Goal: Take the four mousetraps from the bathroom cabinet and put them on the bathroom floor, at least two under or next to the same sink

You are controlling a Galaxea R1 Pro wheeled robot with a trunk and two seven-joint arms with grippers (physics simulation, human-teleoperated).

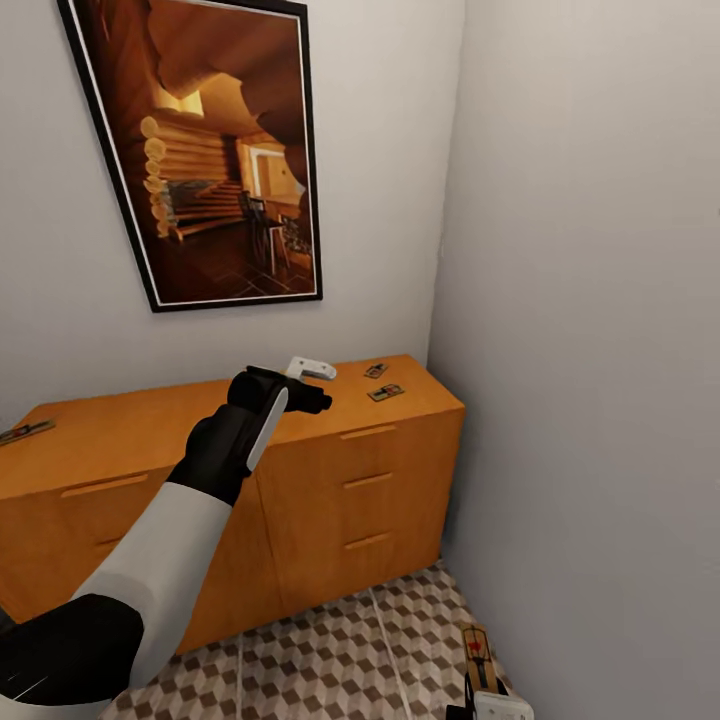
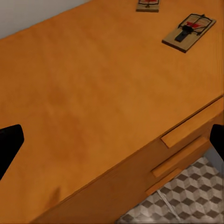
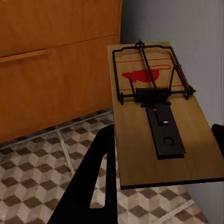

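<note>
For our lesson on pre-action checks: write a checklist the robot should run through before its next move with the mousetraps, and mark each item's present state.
1. Right gripper holds a brown wooden mousetrap with black wire: ok.
2. Left gripper open over the orange-brown wooden cabinet: ok.
3. Two small mousetraps on the cabinet's right end, ahead of the left gripper: ok, not yet grasped.
4. Fourth trap at the cabinet's left edge: ok.
5. Cube-patterned tile floor below the held trap: ok.
6. White sink's position: cannot tell.

orange-brown cabinet (image 1: 330, 480), brown-beige cube-patterned floor (image 1: 330, 660), tan mousetrap (image 3: 158, 116) with red print
</note>
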